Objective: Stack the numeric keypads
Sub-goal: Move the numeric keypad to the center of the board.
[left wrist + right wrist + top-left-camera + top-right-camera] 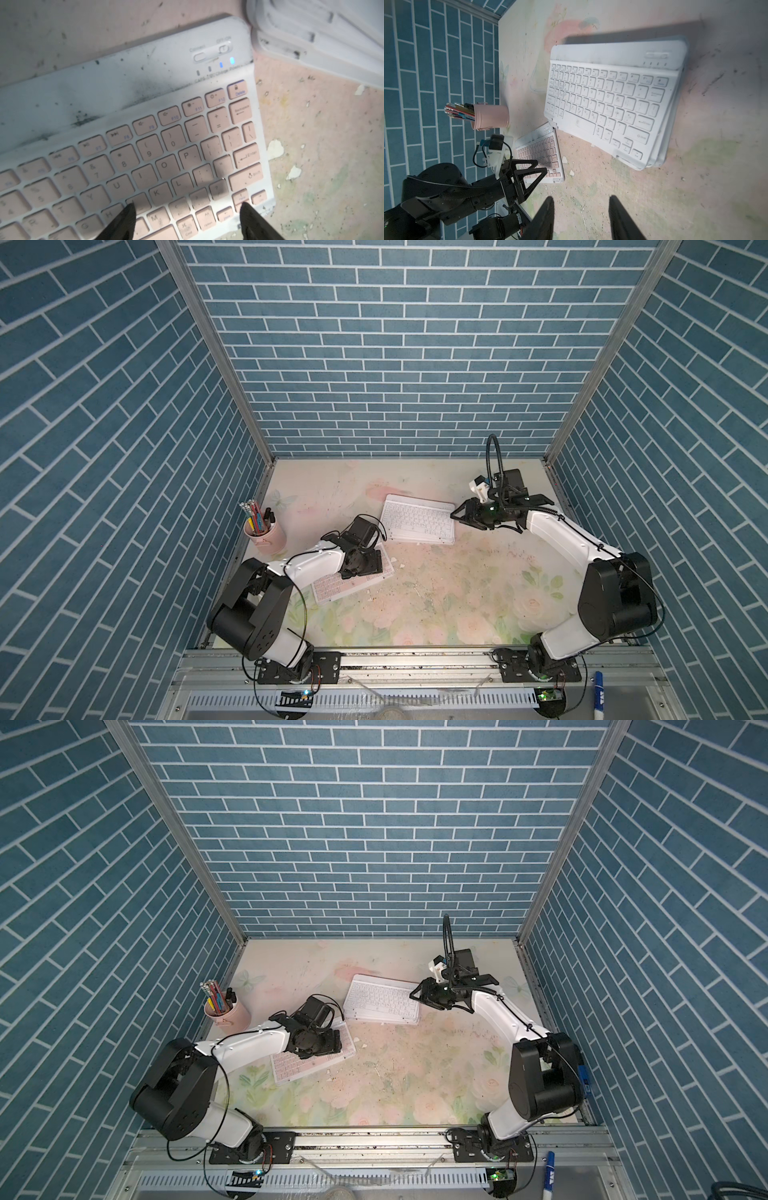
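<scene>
Pink keypad (332, 587): lies flat on the table (457, 593), left of centre and towards the near side, apart from the pile (the only loose one in view).
Its long axis: runs near-left to far-right, so its right short end points at the pile.
Stack of keypads (417, 520): centre-far, with a white-keyed one on top. Edges of others show below it, slightly fanned. Its long axis runs roughly left to right.
Gap between them: the pink keypad's far right corner sits just beside the stack's near left corner. I cannot tell whether they touch.
Left gripper (188, 206): right above the pink keypad, towards its right half. The fingertips (131, 209) stand apart over the keys with nothing held (whether they rest on the key face is unclear).
Right gripper (456, 517): just beside the stack's right short edge, jaws apart and empty.
Nearer arm: the left one, plainly. The right is well apart from the pink keypad, with the stack between.
Coming move, as I judge it: the keypad must be lifted and carried far and right, then turned a little to match the stack's axis.
Pencil cup (266, 537): far left, clear of that path.
</scene>
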